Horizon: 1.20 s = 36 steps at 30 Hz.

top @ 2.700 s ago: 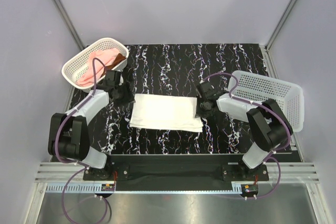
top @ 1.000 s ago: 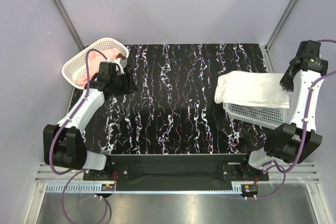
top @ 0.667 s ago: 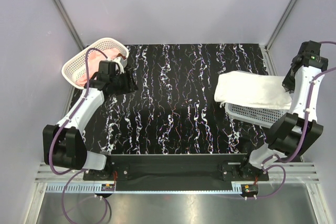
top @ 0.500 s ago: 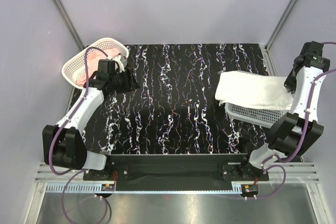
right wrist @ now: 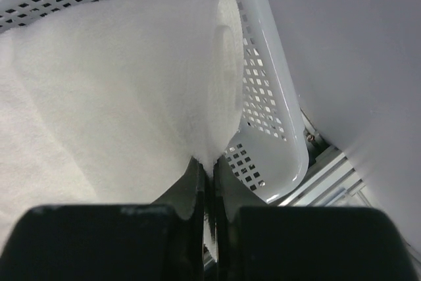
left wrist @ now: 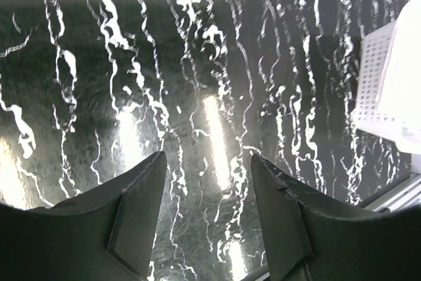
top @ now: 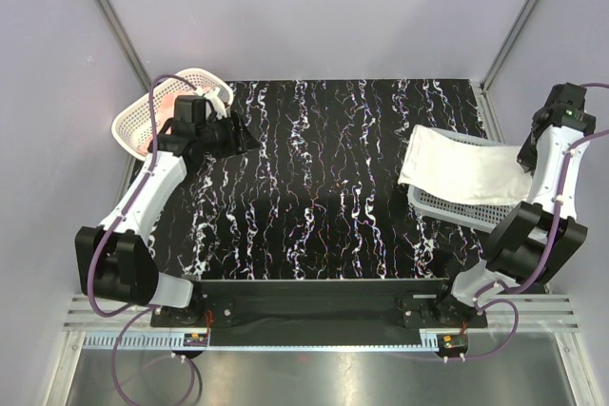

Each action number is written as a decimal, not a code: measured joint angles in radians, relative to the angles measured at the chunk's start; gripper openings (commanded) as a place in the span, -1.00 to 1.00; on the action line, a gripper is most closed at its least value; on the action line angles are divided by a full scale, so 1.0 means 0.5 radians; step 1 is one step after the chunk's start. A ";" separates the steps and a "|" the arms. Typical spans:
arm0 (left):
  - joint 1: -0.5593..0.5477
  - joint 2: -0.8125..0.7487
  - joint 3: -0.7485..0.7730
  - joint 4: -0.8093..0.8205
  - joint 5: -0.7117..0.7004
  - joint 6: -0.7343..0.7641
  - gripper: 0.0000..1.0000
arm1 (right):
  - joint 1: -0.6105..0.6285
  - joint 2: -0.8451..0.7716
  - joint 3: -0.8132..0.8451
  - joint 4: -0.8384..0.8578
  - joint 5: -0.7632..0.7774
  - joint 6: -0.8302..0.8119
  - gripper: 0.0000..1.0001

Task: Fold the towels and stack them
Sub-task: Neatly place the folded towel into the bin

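The right end effector [right wrist: 209, 166] is pinched tight on a fold of the plush cream-white towel [top: 457, 166], which drapes in a soft roll over the rectangular white lattice basket [top: 447, 204]; the left end effector [left wrist: 207, 162] gapes wide, empty, above the glossy black marbled counter [top: 324, 159]; the pale pink towel [top: 169, 100] sits in the oval lattice basket [top: 128, 125].

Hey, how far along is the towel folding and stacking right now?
Done: the cream-white towel looks folded. In hand: the right gripper is shut on its edge, holding it over the rectangular basket, not yet released. Left to do: the pink towel sits in the oval basket, with the open, empty left gripper beside it; nothing is stacked yet.
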 measured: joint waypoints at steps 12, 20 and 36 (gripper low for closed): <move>-0.056 0.105 0.141 -0.009 0.027 -0.024 0.21 | -0.002 0.177 -0.166 0.269 0.008 -0.125 -0.33; -0.108 0.113 0.226 -0.022 0.015 -0.037 0.23 | -0.005 0.397 -0.173 0.302 0.173 -0.139 0.32; -0.118 0.109 0.217 -0.059 -0.018 -0.012 0.26 | -0.008 0.274 -0.130 0.295 -0.404 0.128 -0.60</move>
